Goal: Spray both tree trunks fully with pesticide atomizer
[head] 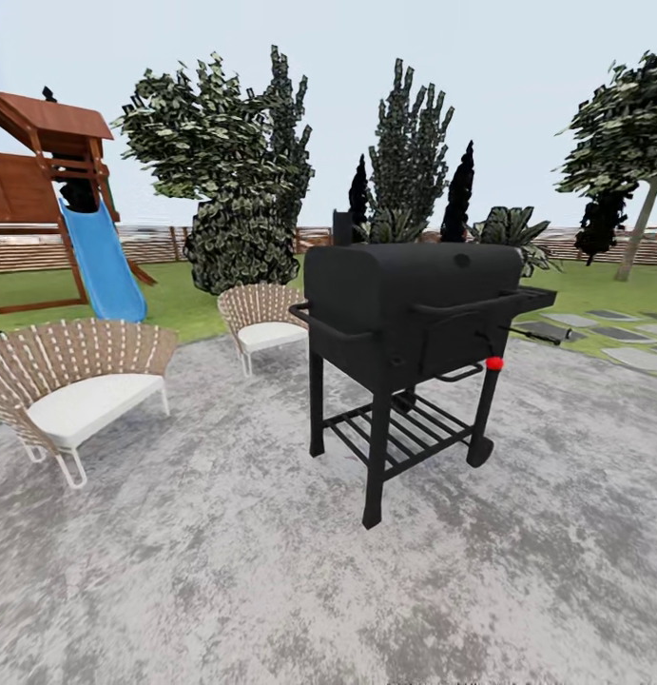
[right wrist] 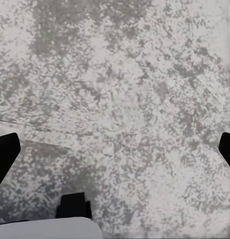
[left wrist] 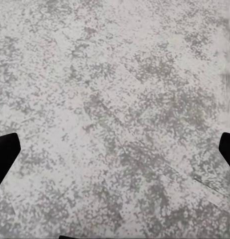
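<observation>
The robot stood on a mottled grey patio, facing a black barbecue grill with two slatted chairs, one near and one farther back, off to its left side. Beyond the paving lay the garden lawn, ringed by a slatted wooden fence, with a wooden playset and its blue slide at the far left and grey stepping stones to the right. One tree with a bare slanted trunk rose at the right edge; the other could not be picked out among the dark conifers and bushy shrubs. The atomizer was nowhere to be found in these pictures, so its place could not be told. Both wrist cameras looked straight down at bare paving. The left gripper had its dark fingertips at opposite edges, spread wide and holding nothing, and the right gripper stood the same. By my reading nothing of the task was done yet: finding and picking up the bottle, then spraying both trunks, all remained.
</observation>
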`<state>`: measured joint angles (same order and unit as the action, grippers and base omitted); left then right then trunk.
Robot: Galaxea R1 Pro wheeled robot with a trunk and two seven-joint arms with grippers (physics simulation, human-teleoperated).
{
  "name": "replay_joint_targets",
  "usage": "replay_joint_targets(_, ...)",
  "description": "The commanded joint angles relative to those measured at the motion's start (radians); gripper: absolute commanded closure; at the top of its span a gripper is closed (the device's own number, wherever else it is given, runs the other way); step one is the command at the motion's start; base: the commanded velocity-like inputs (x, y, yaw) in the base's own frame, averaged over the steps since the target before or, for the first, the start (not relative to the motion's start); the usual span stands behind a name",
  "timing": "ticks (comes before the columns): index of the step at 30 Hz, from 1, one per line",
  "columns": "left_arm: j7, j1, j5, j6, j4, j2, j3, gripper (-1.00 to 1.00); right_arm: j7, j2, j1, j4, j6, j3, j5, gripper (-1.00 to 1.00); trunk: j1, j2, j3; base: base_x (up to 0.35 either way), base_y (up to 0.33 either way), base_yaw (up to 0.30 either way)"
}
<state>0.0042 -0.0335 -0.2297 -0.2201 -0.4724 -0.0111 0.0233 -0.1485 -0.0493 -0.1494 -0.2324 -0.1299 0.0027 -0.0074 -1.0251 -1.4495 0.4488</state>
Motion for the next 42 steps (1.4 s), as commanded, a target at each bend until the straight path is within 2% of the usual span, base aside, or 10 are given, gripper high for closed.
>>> replay_joint_targets(1, 0.000, 0.000, -0.002, -0.002, 0.000, -0.001, 0.002, -1.00, -0.002, 0.000, -0.001, 0.001, -0.004, 0.000, -0.001, -1.00, 0.000, -0.001, 0.000, 0.000, 0.000, -0.297)
replay_joint_targets(42, 0.002, 0.000, -0.001, -0.002, 0.000, -0.001, 0.001, -1.00, -0.002, 0.000, -0.001, 0.002, -0.004, 0.000, -0.002, -1.00, 0.000, -0.001, -0.023, 0.000, 0.000, -0.300)
